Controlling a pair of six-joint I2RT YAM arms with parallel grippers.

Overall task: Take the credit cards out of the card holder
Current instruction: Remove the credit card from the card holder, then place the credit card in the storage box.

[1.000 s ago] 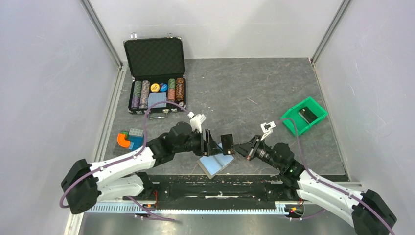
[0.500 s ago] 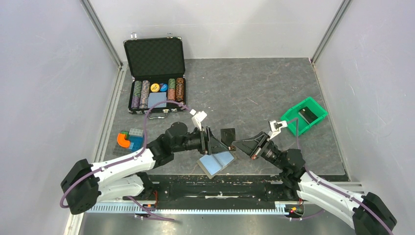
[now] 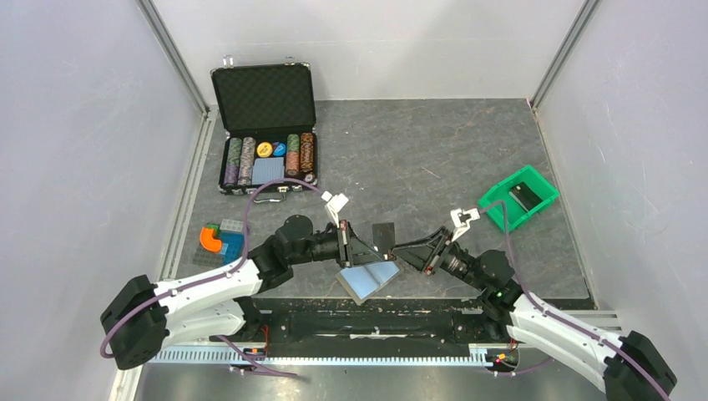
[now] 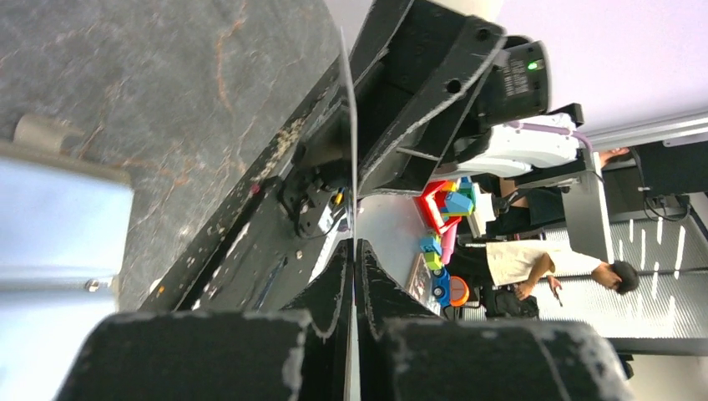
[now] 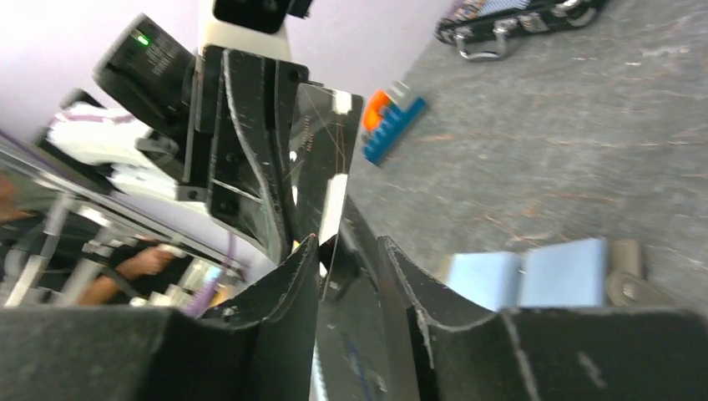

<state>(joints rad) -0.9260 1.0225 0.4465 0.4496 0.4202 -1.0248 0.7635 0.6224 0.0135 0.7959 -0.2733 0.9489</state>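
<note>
The card holder (image 3: 370, 280) lies spread open near the table's front edge, its two pale-blue panels up; it also shows as the card holder (image 5: 534, 271) and the card holder (image 4: 58, 217). Just above it a credit card (image 3: 383, 236), dark in this light, is held off the table. My left gripper (image 3: 361, 245) is shut on the card's left side; edge-on, the card (image 4: 351, 150) runs out from between the closed left gripper (image 4: 355, 251). My right gripper (image 3: 402, 251) faces it from the right. The right gripper (image 5: 346, 246) stands open, with the card (image 5: 321, 159) still reaching between its fingers.
An open black chip case (image 3: 267, 134) stands at the back left. A green bin (image 3: 518, 198) with a dark item inside sits at the right. Orange and blue toy blocks (image 3: 219, 237) lie at the left. The table's front edge runs just below the card holder.
My left gripper has closed on the card. My right gripper, which held the card before, has opened its jaws. Both arms rose slightly.
</note>
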